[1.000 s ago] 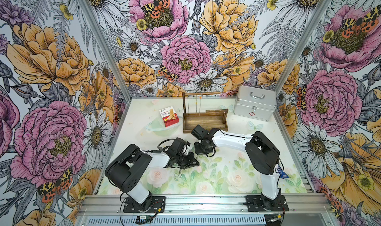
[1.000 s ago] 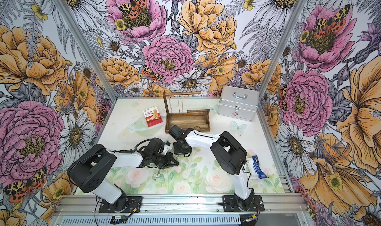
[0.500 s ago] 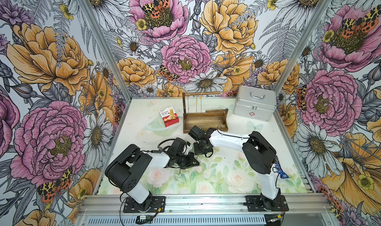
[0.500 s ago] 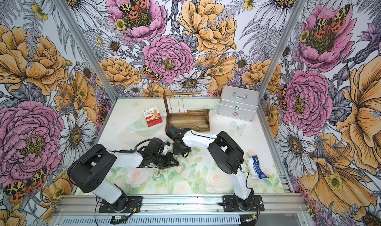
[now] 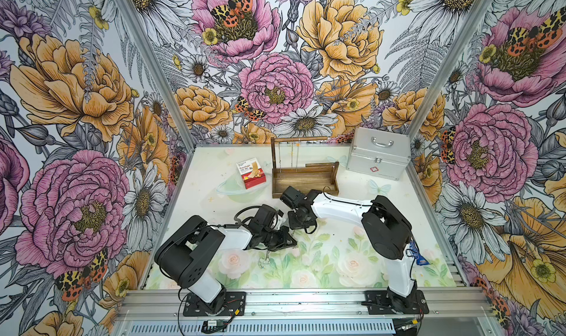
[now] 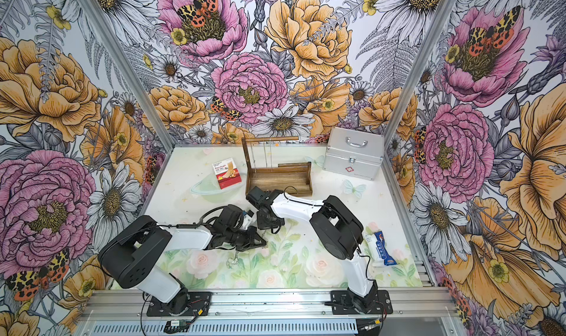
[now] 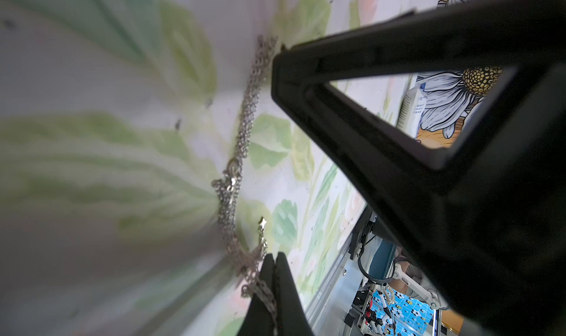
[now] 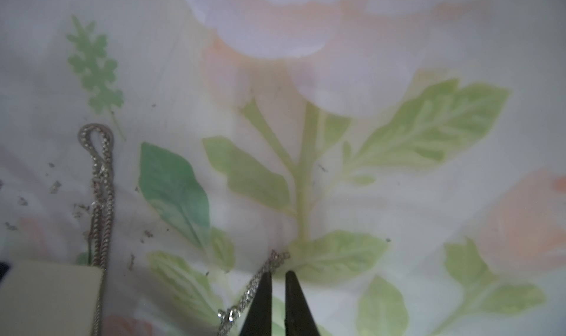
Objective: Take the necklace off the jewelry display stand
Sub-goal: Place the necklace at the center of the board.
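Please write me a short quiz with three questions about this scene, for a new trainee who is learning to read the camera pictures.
1. True or false: the silver necklace near the grippers hangs from the rod of the stand.
2. Which thing lies beside the right arm, near the front edge of the table? A) red box B) metal case C) white and blue tube
3. Fill in: the ___ gripper is shut on the necklace.

Key
1. False: it lies on the table, in front of the stand.
2. C.
3. Left: the left wrist view shows the left gripper pinching the chain.
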`<state>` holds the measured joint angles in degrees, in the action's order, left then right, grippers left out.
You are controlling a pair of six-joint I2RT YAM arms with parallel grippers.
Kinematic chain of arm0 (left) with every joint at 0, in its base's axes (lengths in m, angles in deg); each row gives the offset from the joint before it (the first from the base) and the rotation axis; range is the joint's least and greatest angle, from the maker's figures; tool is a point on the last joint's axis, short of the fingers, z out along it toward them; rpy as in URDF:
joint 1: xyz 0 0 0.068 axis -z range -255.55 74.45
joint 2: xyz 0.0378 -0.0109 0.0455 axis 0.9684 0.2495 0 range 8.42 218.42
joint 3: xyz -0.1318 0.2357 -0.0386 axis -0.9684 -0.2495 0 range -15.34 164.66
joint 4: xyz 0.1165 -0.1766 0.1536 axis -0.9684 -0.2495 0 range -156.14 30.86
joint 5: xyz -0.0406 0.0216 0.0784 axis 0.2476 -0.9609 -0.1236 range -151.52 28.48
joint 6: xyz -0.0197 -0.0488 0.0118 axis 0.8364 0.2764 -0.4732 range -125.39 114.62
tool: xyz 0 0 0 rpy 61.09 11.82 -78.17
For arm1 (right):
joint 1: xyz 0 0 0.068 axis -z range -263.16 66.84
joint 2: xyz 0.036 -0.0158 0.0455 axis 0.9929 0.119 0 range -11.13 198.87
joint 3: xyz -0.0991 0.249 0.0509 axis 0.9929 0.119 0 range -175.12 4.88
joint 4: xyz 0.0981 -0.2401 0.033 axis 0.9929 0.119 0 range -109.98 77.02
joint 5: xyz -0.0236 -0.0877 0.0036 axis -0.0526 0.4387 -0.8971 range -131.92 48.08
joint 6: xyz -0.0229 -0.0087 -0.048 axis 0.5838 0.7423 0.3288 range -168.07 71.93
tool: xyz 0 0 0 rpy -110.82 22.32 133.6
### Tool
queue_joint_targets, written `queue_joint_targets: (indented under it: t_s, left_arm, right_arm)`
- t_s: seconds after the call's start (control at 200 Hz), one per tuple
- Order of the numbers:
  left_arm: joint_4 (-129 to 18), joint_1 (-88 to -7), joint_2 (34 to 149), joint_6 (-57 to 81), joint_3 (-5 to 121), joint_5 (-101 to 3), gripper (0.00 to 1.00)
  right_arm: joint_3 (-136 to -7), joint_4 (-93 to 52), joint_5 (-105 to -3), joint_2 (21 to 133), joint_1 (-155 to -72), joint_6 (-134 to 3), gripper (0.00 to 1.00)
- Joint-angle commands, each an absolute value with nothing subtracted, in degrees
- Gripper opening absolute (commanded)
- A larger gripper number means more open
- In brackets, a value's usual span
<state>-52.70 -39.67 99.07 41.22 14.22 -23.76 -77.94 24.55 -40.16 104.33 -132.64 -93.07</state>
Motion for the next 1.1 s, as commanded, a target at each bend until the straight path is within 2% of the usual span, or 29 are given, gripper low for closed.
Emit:
queue_joint_targets:
  t_s: [0.0, 0.625, 1.096]
  left_arm:
    - [-51.60, -39.25, 97.71, 41.20, 13.60, -24.06, 0.00]
    - [-51.66, -39.26, 97.67, 41.11, 13.72, -23.75, 0.00]
    - [-51.67, -39.25, 97.43, 41.30, 13.49, -23.63, 0.00]
  right_arm:
    - [-78.30, 24.35, -39.25, 102.19, -132.56, -93.89, 0.15]
    - [-80.46, 24.36, -40.81, 107.16, -132.91, -93.89, 0.18]
    - [-80.20, 24.49, -39.34, 108.49, -132.87, -93.78, 0.11]
